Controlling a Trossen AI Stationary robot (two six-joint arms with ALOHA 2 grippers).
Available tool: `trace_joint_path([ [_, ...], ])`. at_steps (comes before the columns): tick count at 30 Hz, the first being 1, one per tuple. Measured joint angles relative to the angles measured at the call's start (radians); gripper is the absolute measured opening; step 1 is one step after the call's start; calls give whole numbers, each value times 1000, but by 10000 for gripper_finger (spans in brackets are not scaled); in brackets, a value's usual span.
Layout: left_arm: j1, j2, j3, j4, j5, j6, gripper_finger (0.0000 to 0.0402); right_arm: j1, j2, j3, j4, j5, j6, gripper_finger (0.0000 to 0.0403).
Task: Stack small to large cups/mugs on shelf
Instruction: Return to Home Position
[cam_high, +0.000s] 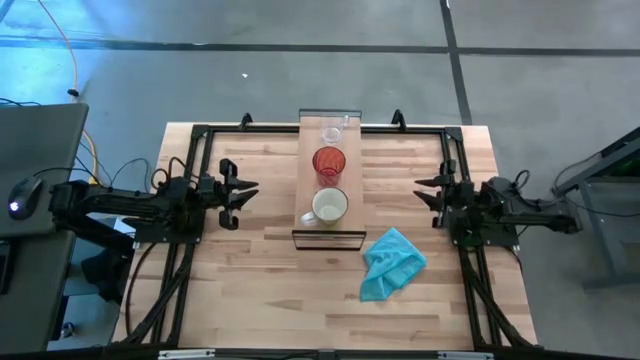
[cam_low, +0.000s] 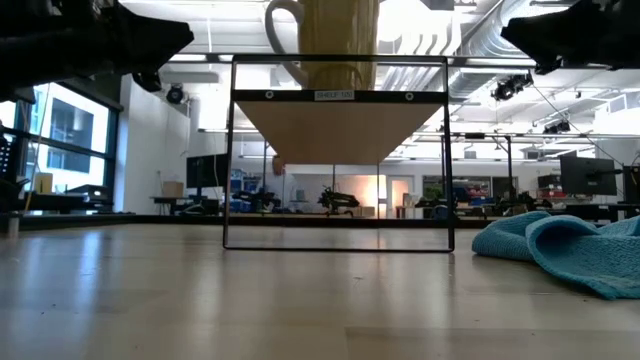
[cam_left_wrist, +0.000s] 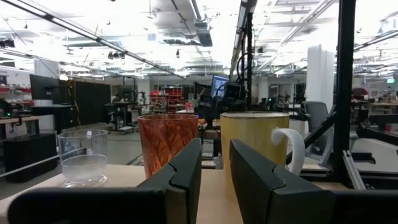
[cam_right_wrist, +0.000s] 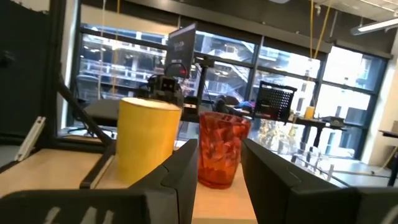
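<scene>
Three vessels stand in a row on the shelf (cam_high: 331, 180), a narrow raised light-wood board on a dark frame. The tiny clear glass (cam_high: 332, 132) is at the far end, the red translucent cup (cam_high: 329, 162) in the middle, and the cream handled mug (cam_high: 328, 206) at the near end. My left gripper (cam_high: 245, 193) hovers open left of the shelf, pointing at the cup (cam_left_wrist: 166, 142) and mug (cam_left_wrist: 255, 146). My right gripper (cam_high: 425, 190) hovers open right of the shelf, facing the mug (cam_right_wrist: 148, 140) and red cup (cam_right_wrist: 222, 149). Neither gripper touches anything.
A crumpled teal cloth (cam_high: 392, 262) lies on the planked tabletop, near and right of the shelf's near end (cam_low: 338, 120). Dark frame rails (cam_high: 200, 140) run along the table's left, right and far sides. There is bare tabletop between each gripper and the shelf.
</scene>
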Motion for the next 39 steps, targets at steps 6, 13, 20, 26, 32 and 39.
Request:
trace_joint_path([
  [6,0,0,0,0,0,0,74,-28,0,-11,8,-12,-1,116],
  [13,0,0,0,0,0,0,74,-54,0,-11,-6,-60,8,116],
  [20,0,0,0,0,0,0,74,-54,0,-11,-23,-93,11,116],
  [26,0,0,0,0,-11,-1,74,-54,0,-11,-44,-97,37,116],
  [32,0,0,0,0,-11,-8,74,-54,0,-87,60,-81,51,116],
  [39,0,0,0,-8,-16,-11,74,-54,-4,-115,99,-50,53,116],
])
